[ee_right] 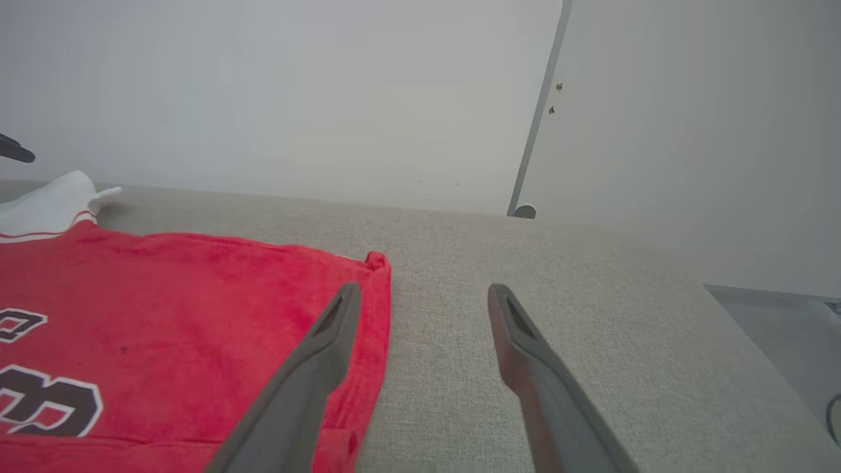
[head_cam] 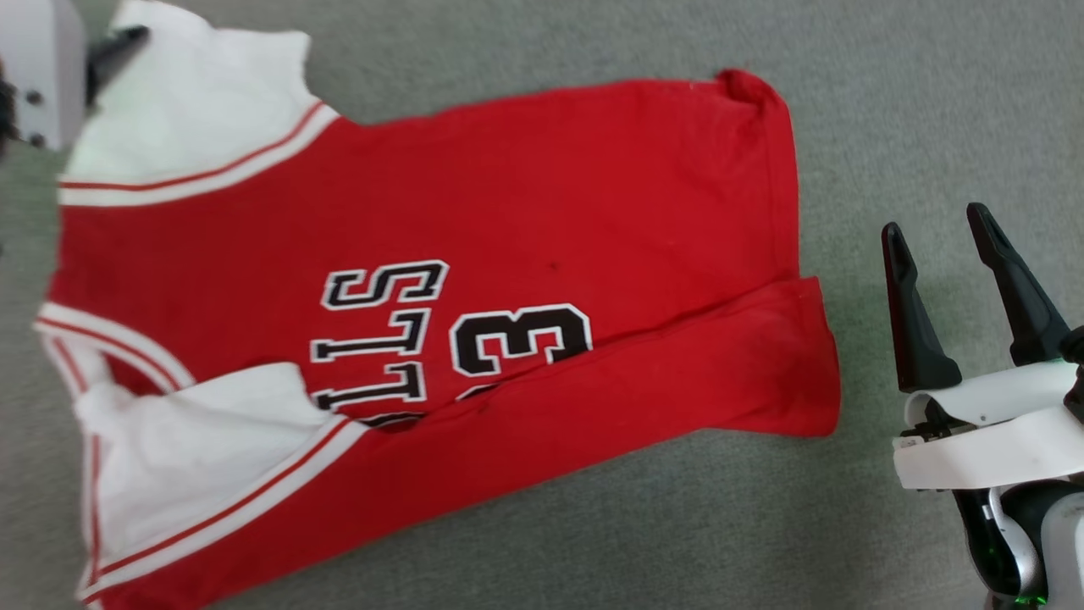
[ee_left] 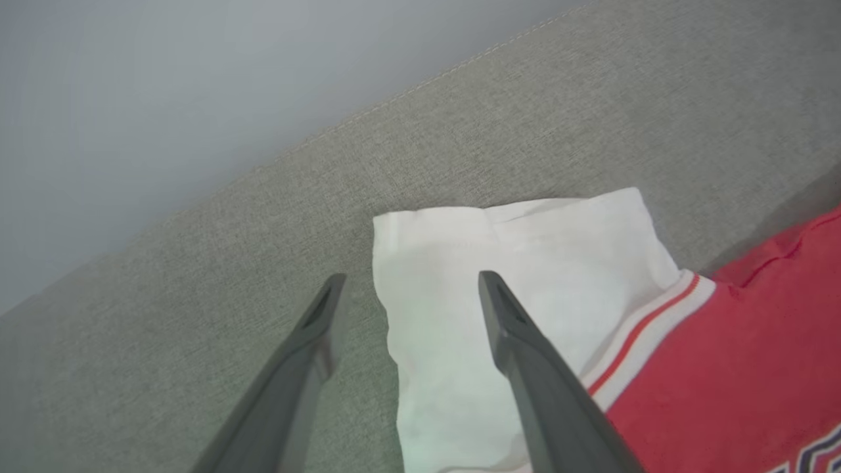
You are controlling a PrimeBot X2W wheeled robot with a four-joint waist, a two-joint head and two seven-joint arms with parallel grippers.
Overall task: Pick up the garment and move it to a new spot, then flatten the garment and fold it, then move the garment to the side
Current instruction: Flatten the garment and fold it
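Grey fabric surface (head_cam: 931, 76) under everything, running up to a pale wall (ee_right: 263, 79) in the right wrist view. Spread across it, chest side up, the garment (head_cam: 525, 195): red body lying sideways in the head view, neck end at the left, hem at the right, mostly flat. Along its near side, a long folded band (head_cam: 677, 373) of red turned up over the body, covering the lower part of the black lettering (head_cam: 373, 347).

Over at the right, clear of the hem, the right gripper (head_cam: 934, 218): fingers spread wide, nothing between them, poised above bare fabric, apart from the cloth. From its own wrist camera, one finger (ee_right: 315, 368) crossing in front of the hem edge, the other over grey.

Up at the far left, the left gripper (ee_left: 412, 277): also wide apart and empty, one finger (ee_left: 529, 368) above the far white sleeve (ee_left: 558, 243), the other above the surface just beside the sleeve's edge. Contact with the sleeve: none.

Near white sleeve (head_cam: 186, 457) rumpled at the lower left of the head view, red-and-white striped trim along both sleeves. Smallest of all, a bunched hem corner (head_cam: 745, 85) at the far right.
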